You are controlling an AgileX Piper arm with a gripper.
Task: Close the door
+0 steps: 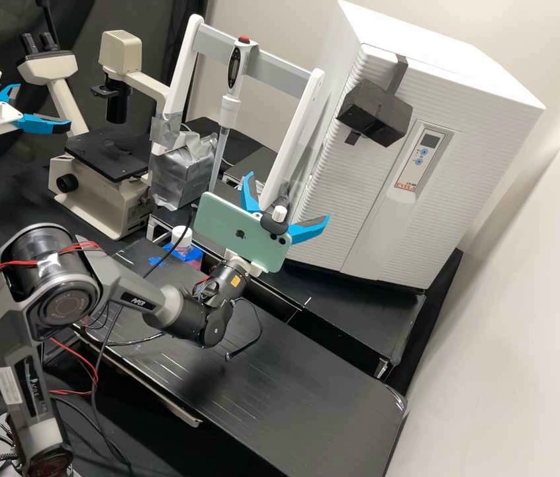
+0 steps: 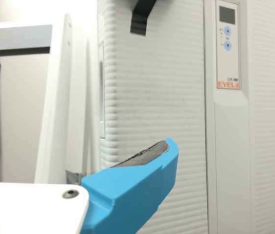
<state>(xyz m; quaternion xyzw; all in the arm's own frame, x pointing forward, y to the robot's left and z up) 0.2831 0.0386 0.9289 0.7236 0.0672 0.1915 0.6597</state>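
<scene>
The ribbed white cabinet door point(image 1: 343, 192), at the right end of the black bench point(image 1: 373, 306) in the high view, looks stiff, moderately heavy and smooth; pushing near its boxy black block point(image 1: 376, 112) should suit. The blue-fingered tool point(image 1: 288, 197) is wide apart, empty.

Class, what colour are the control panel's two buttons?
The buttons are light blue, clearest in the wrist view.

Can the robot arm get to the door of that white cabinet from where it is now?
Probably yes. The open gripper points toward the cabinet door, and I see nothing standing between them; the white frame is off to one side.
</scene>
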